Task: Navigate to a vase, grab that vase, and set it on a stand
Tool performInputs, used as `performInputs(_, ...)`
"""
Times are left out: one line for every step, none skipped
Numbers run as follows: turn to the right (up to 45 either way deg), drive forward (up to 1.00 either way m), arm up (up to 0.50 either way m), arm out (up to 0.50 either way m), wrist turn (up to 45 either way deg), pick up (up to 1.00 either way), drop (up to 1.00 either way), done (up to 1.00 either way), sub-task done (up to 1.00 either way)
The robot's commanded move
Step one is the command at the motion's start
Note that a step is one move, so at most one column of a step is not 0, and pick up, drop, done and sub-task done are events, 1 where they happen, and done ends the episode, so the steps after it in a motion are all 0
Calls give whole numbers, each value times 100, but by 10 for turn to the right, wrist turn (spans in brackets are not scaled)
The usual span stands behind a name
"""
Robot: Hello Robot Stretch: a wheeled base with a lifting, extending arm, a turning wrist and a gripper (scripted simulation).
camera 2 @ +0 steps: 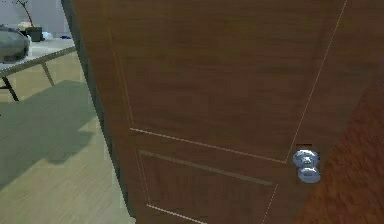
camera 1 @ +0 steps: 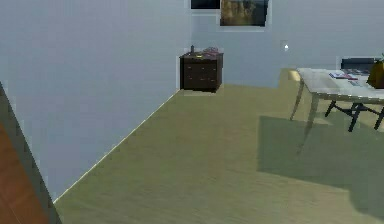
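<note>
A small dark stand with drawers [camera 1: 201, 72] stands against the far wall, near the room's corner. Small blobs [camera 1: 205, 51] sit on its top, too small to name. In the arm side view's top left corner, a small dark pot with thin twigs [camera 2: 33, 30] stands on a pale table [camera 2: 45, 52], next to a grey rounded thing [camera 2: 10, 42]. At the forward view's right edge a yellow-brown thing [camera 1: 377, 73] stands on a white table [camera 1: 335, 85].
A brown wooden door [camera 2: 220, 100] with a silver knob [camera 2: 306, 166] stands very close on the arm side. The door frame's other side shows at the forward view's lower left. Olive floor [camera 1: 200, 150] runs toward the stand. A chair stands by the white table. Pictures [camera 1: 243, 11] hang on the far wall.
</note>
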Motion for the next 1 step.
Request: performInputs(30, 0, 0, 0, 0, 0, 0, 0, 0)
